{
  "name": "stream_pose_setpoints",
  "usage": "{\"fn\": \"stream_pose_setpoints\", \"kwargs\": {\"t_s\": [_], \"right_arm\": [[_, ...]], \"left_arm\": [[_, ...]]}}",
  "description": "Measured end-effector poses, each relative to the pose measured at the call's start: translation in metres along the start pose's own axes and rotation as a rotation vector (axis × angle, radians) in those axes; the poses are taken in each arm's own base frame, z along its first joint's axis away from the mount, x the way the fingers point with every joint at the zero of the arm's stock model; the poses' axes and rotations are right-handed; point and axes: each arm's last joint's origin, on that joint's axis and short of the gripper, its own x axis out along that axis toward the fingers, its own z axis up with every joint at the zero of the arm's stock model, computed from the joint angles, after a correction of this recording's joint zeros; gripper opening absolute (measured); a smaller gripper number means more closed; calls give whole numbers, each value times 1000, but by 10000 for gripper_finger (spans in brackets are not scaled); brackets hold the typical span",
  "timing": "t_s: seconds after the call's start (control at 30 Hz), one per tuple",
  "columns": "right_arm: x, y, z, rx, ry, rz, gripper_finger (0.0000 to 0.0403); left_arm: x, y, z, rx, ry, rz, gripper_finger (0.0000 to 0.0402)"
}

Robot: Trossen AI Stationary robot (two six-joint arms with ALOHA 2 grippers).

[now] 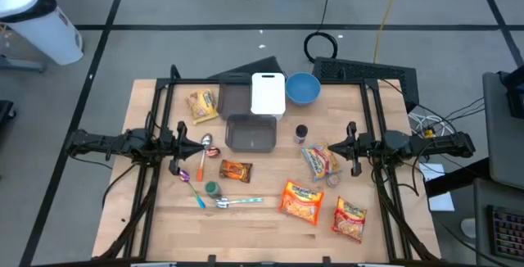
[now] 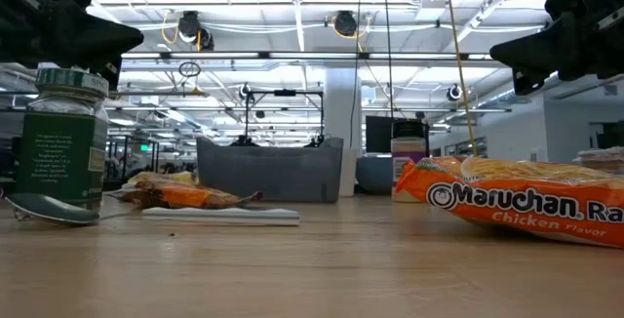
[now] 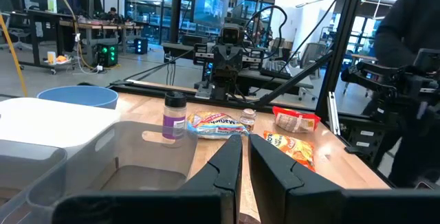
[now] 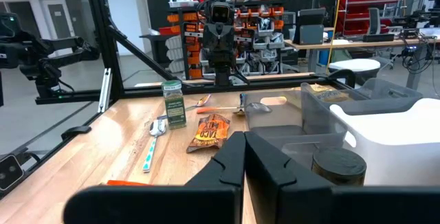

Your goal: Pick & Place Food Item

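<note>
Several food packets lie flat on the wooden table: two orange ramen packs, an orange snack packet, a yellow bag and a striped packet. An open grey bin stands mid-table. My left gripper hovers at the table's left, shut and empty, pointing toward the bin. My right gripper hovers at the right, shut and empty, just right of the striped packet. In the right wrist view the right gripper points across at the snack packet.
A white lidded box, a dark bin and a blue bowl stand at the far edge. A dark-capped jar, a green-capped jar, spoons and a blue-handled utensil lie around. Black frame rails run along both sides.
</note>
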Motion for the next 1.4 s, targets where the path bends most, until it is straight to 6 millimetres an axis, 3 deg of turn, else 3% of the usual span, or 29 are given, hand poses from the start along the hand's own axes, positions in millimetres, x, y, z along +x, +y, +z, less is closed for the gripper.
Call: {"fn": "stream_pose_setpoints", "kwargs": {"t_s": [0.77,1.13,1.4], "right_arm": [[0,0,1,2,-11,1,0],[-5,2,32,-6,-334,14,0],[8,2,30,14,-224,-22,0]], "left_arm": [[0,0,0,0,0,0,35],[0,0,0,0,0,0,35],[0,0,0,0,0,0,35]]}}
